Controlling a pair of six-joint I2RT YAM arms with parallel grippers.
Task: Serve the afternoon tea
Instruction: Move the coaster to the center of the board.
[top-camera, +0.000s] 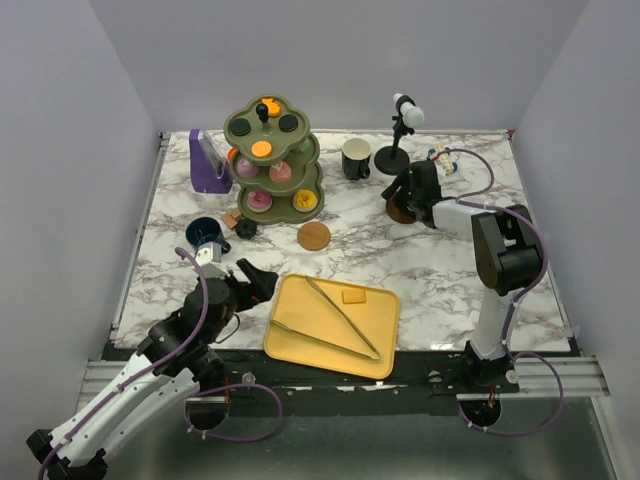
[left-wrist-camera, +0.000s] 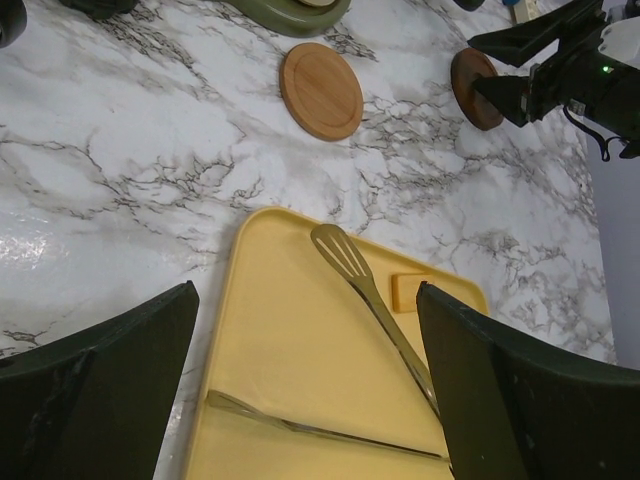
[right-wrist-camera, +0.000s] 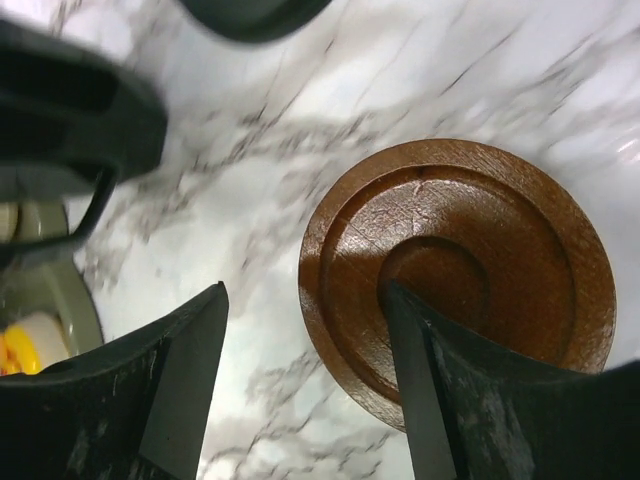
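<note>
A dark brown coaster (right-wrist-camera: 470, 250) lies on the marble at the back right. My right gripper (right-wrist-camera: 302, 292) hangs open just over it, one finger above its middle, the other off its rim. The black cream-lined mug (top-camera: 355, 158) stands behind it, beside the olive-green three-tier stand (top-camera: 272, 160) loaded with treats. A lighter coaster (top-camera: 314, 236) lies mid-table, and the dark-blue mug (top-camera: 204, 232) sits at the left. My left gripper (left-wrist-camera: 305, 292) is wide open beside the yellow tray (left-wrist-camera: 280, 330), holding nothing. On the tray are metal tongs (left-wrist-camera: 375, 305) and an orange biscuit (left-wrist-camera: 410, 290).
A purple wedge holder (top-camera: 208, 162) stands left of the tiered stand. The black stand with a white ball top (top-camera: 400, 130) rises just behind my right gripper (top-camera: 398, 200). A small dark doughnut (top-camera: 247, 229) and a biscuit (top-camera: 232, 218) lie near the blue mug.
</note>
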